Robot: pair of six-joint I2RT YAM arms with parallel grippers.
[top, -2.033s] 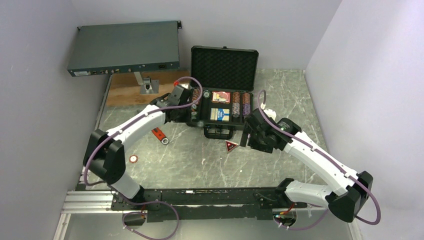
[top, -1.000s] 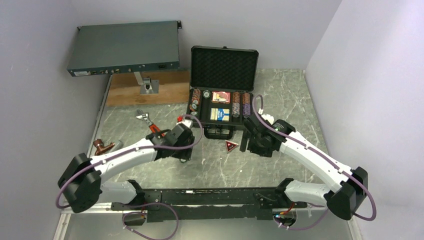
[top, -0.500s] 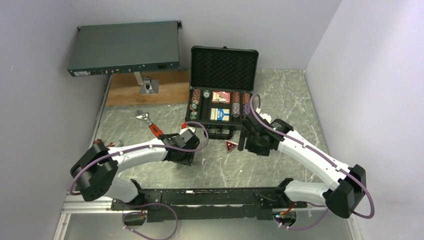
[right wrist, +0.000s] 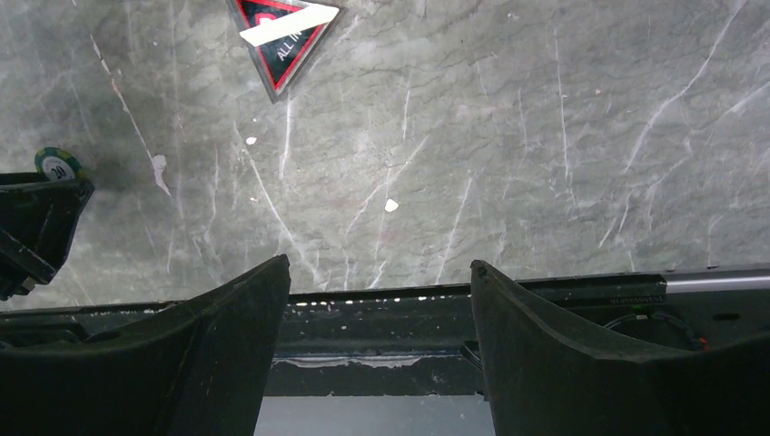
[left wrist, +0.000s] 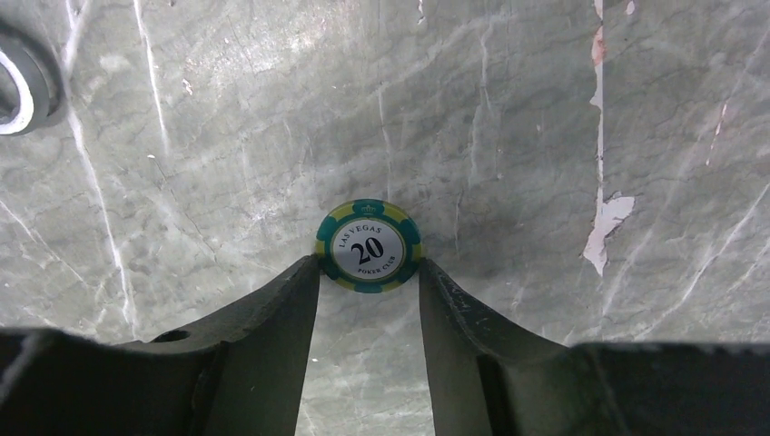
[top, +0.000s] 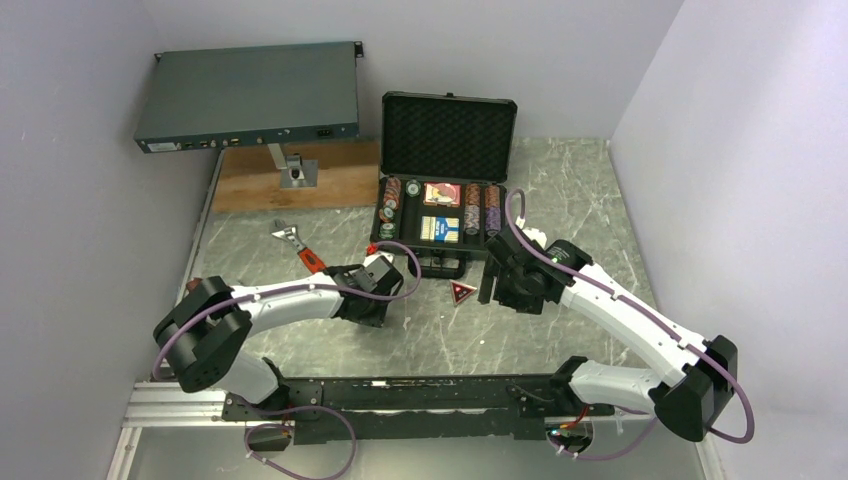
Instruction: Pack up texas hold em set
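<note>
The black hard case (top: 447, 135) stands open at the back. Its tray holds rows of striped poker chips (top: 478, 208) and the blue-yellow card box (top: 440, 228). My left gripper (left wrist: 370, 263) is down on the table in front of the case (top: 378, 305). Its fingertips press both sides of a green "20" poker chip (left wrist: 368, 245) lying flat. The chip also shows in the right wrist view (right wrist: 56, 165). The red triangular token (top: 461, 292) lies on the table, also in the right wrist view (right wrist: 281, 41). My right gripper (right wrist: 379, 263) is open and empty just right of the token (top: 492, 285).
A red-handled wrench (top: 300, 248) lies left of the case. A large grey electronics box (top: 250, 95) leans at the back left above a wooden board (top: 340, 185). The black mounting rail (right wrist: 381, 313) runs along the near edge.
My left arm swung from the case's left side down to the table in front and settled with its fingers around the green chip. The right arm shifted only slightly.
</note>
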